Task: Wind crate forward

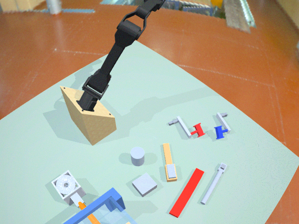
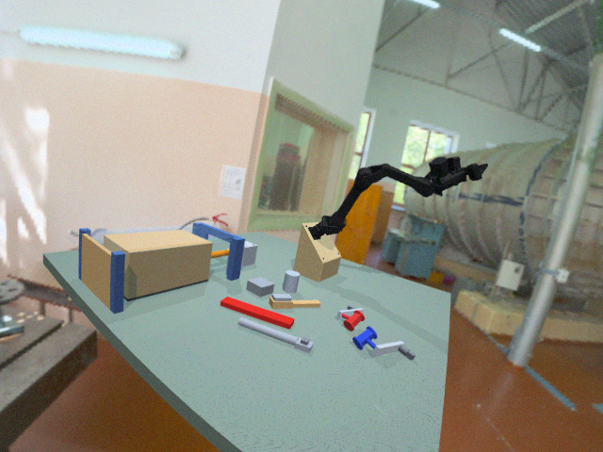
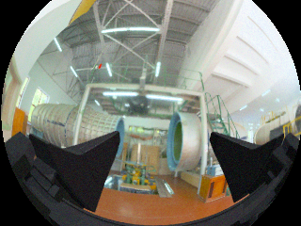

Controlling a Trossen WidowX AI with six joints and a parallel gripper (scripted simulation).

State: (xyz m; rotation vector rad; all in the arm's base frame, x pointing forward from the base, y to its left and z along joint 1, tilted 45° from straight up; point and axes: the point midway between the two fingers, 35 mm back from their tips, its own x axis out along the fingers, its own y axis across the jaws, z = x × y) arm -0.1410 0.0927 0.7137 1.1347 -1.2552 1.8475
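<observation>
The crate (image 2: 168, 263) sits flat in the cubby, short of the blue frame (image 1: 90, 206) (image 2: 235, 260) at its mouth. An orange strap (image 1: 93, 217) (image 2: 220, 253) runs to the grey winch (image 1: 65, 184) (image 2: 249, 253), which has a round hole on top. Two crank handles lie on the bench: one with a red grip (image 1: 199, 130) (image 2: 353, 319), one with a blue grip (image 1: 219, 132) (image 2: 365, 338). Their key shapes are too small to tell. My gripper (image 2: 480, 169) (image 3: 167, 137) is open and empty, raised beyond the bench, far from the handles and winch.
The arm stands on a wooden wedge (image 1: 101, 127) (image 2: 317, 263). Also on the bench are a grey cylinder (image 1: 137, 156) (image 2: 291, 282), a grey block (image 1: 144, 184) (image 2: 260, 286), a wooden brush-like tool (image 1: 167, 154) (image 2: 306, 303), a red bar (image 1: 187, 192) (image 2: 256, 312) and a grey wrench-like bar (image 1: 212, 186) (image 2: 269, 331).
</observation>
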